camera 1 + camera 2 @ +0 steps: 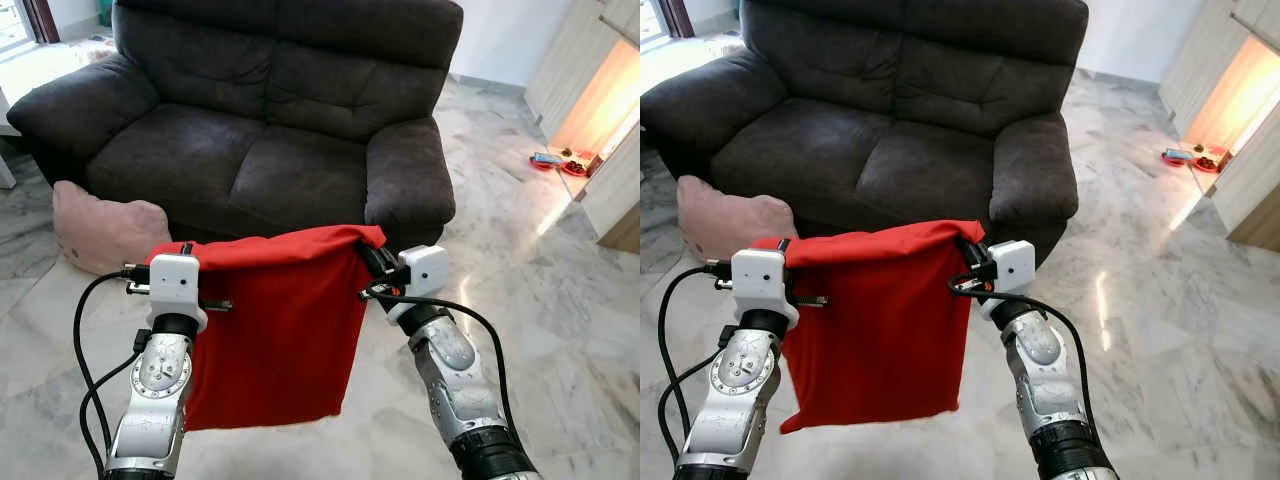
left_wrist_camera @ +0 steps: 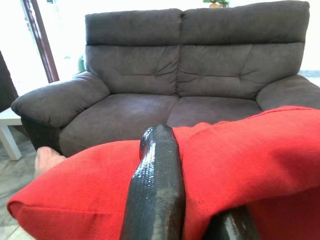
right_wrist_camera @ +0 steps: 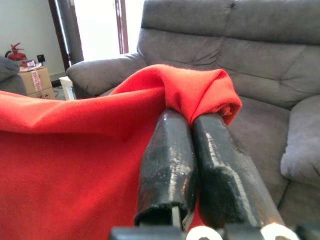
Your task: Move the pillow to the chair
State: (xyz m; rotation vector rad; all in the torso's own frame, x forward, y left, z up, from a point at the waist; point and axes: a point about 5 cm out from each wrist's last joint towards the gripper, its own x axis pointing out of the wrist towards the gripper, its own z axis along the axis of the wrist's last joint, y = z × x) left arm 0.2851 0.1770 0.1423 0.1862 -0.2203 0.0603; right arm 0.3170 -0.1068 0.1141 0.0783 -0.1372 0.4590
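Red cloth (image 1: 275, 330) is hanging between left pincer (image 1: 190, 262) and right pincer (image 1: 377, 262), both clamping its top corners, dark sofa (image 1: 300, 110) lying straight ahead.

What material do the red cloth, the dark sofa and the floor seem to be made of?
Red cloth: woven fabric, matte; a fine weave shows beside the left pincer, and it hangs limp. Sofa: probably suede-like microfibre, with a soft mottled nap. Floor: looks like polished marble, grey-veined and reflecting light.
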